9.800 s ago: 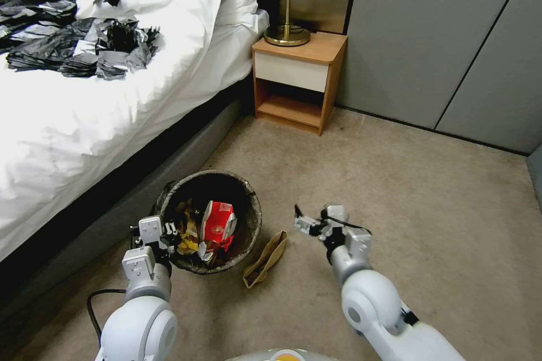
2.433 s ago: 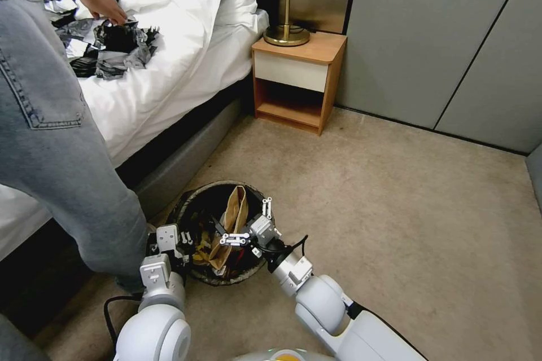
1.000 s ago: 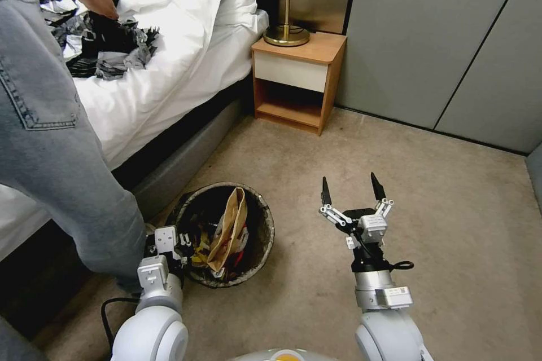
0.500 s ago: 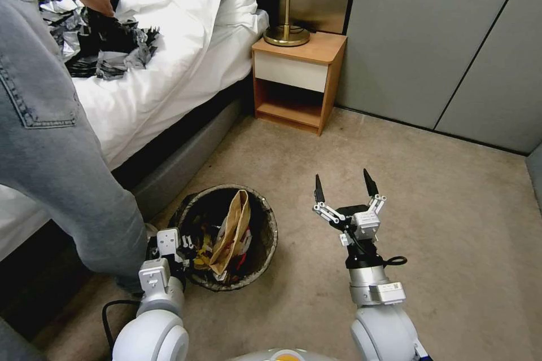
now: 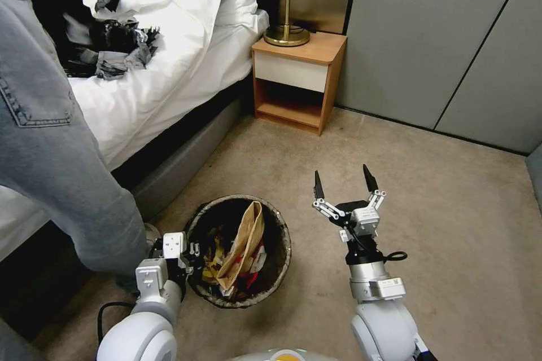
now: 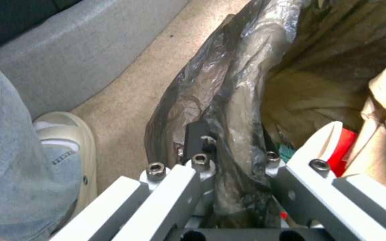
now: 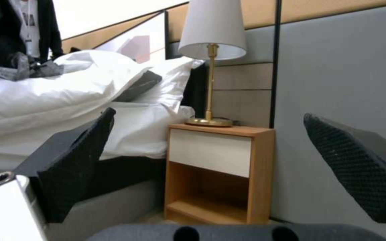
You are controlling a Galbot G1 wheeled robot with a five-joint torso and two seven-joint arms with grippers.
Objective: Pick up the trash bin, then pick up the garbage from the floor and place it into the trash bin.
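Bin (image 5: 280, 248), pinched at its left rim by left gripper (image 5: 182, 248), sits left of empty, wide-open right gripper (image 5: 344, 180).

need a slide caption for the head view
Left gripper grips the trash bin rim, brown paper bag inside; right gripper open above the floor.
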